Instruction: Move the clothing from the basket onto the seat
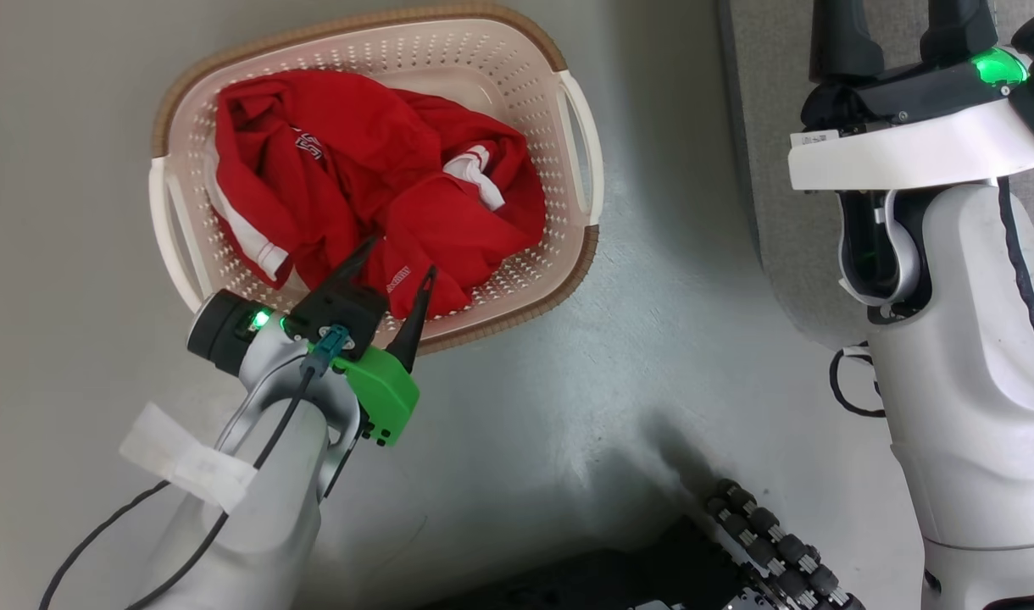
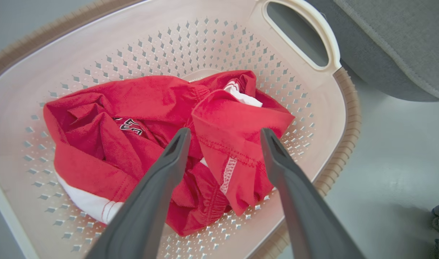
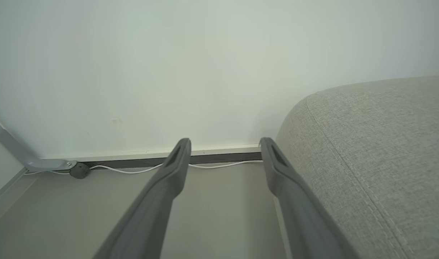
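Red clothing [image 1: 356, 178] lies heaped in the basket [image 1: 517, 76] on the floor. The left end effector [image 1: 398, 258], fingers spread wide, hangs over the heap's near edge. The right end effector [image 3: 225, 142], also open and empty, is beside the grey seat [image 3: 367, 144].

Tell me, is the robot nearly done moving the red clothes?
Not yet. Done: nothing, all the clothing lies in the basket. In hand: the open left gripper reaches toward a red fold, gripping nothing. Left: grab everything and carry it to the seat, beside which the open right gripper hangs empty.
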